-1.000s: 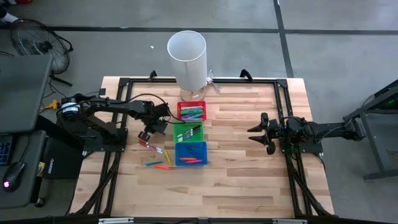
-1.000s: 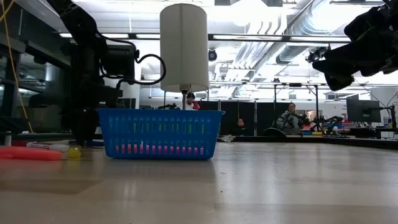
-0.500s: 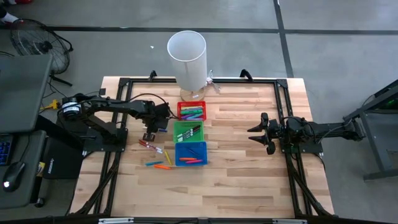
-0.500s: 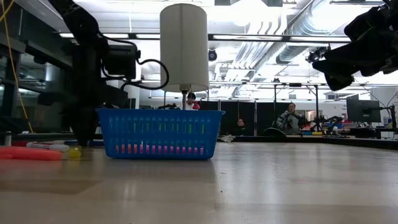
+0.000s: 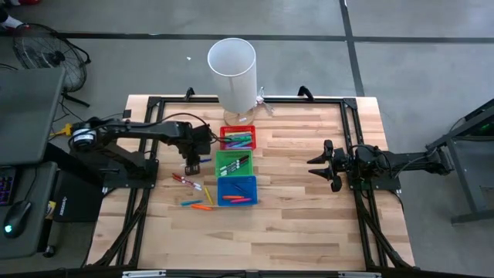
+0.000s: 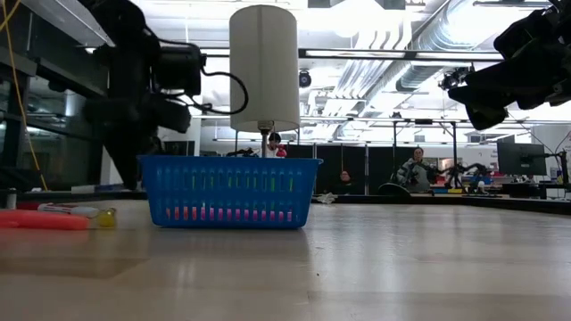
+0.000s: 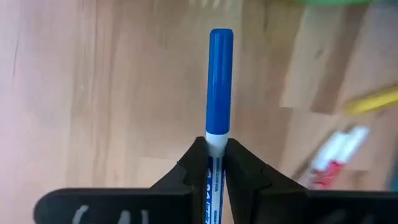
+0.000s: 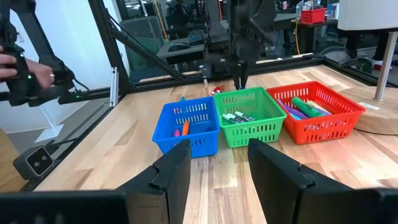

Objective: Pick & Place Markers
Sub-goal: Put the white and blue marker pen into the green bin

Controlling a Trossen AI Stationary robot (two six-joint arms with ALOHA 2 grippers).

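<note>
My left gripper hangs over the table just left of the green bin, shut on a blue marker. The red bin, the green bin and the blue bin stand in a row, each with markers lying inside. Several loose markers lie flat on the wood left of the blue bin. My right gripper waits open near the table's right side, above the surface, pointing at the bins. My left gripper pinches the blue marker between its two fingers, on the white barrel just behind the blue cap. The marker lies across the fingers, cap end sticking out to one side. In the right wrist view my left gripper points down, lifted clear of the table.
A tall white cylinder stands on a wooden base at the far edge behind the red bin. A black frame runs around the table. Bare wood lies between the bins and my right gripper. People sit in the room beyond the table.
My left gripper has risen from the loose markers with the blue marker and has moved a little toward the green bin and the far edge. The right arm has kept still.
</note>
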